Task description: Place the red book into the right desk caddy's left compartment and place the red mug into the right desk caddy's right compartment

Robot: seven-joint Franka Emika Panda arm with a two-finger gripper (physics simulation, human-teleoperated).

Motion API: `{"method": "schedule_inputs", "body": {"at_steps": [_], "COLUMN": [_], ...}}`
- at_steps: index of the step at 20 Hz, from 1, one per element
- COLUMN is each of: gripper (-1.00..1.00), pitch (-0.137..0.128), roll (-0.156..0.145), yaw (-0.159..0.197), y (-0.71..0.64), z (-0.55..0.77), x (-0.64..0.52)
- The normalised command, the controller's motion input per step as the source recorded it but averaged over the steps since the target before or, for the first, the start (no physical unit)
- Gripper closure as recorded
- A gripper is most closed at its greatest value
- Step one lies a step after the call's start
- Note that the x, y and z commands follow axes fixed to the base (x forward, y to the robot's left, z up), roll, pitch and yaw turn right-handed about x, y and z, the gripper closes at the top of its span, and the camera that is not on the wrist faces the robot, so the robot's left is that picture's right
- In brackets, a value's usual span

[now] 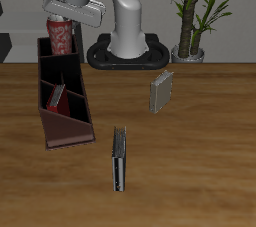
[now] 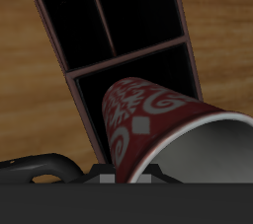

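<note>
Above the far end of the right desk caddy [image 1: 62, 91], the gripper [image 1: 62, 21] hangs with the red mug [image 1: 60, 38] clamped in it, the mug upright in the exterior view and its base just over the caddy's rearmost section. That is the relation the coming move turns on: the mug lies straight below the gripper, and the open section lies straight below the mug, so I judge that what is left is chiefly a descent, not a sideways shift. The caddy's long axis runs from the back of the surface [image 1: 200, 151] toward its front edge, narrow across, so there is little room to either side of the mug. In the wrist view the red mug [image 2: 148, 119] fills the near field, its pale inside and rim toward the camera, with the caddy's dark sections and thin dividers [image 2: 128, 55] behind it; whether the mug's base is already below the caddy's rim cannot be told.

Inside the caddy, in a section nearer the front, the red book [image 1: 57, 95] stands leaning, so that half of the task looks done. Further along the surface a black book with a pale edge [image 1: 119, 158] stands near the front, and a grey book [image 1: 161, 92] stands farther back, both well apart from the caddy.
</note>
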Motion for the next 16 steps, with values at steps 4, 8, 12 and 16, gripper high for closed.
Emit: {"method": "schedule_inputs", "body": {"at_steps": [4,8,12,16], "gripper": [1.00,1.00,1.00,1.00], "pitch": [0.034,0.053,0.038,0.053], "roll": [0.001,-0.015,-0.005,0.024], "yaw": [-0.016,-0.056,-0.012,-0.025], "y": [0.00,-0.10,-0.02,-0.01], "z": [-0.17,-0.16,-0.20,-0.31], "x": [0.11,0.13,0.15,0.10]}}
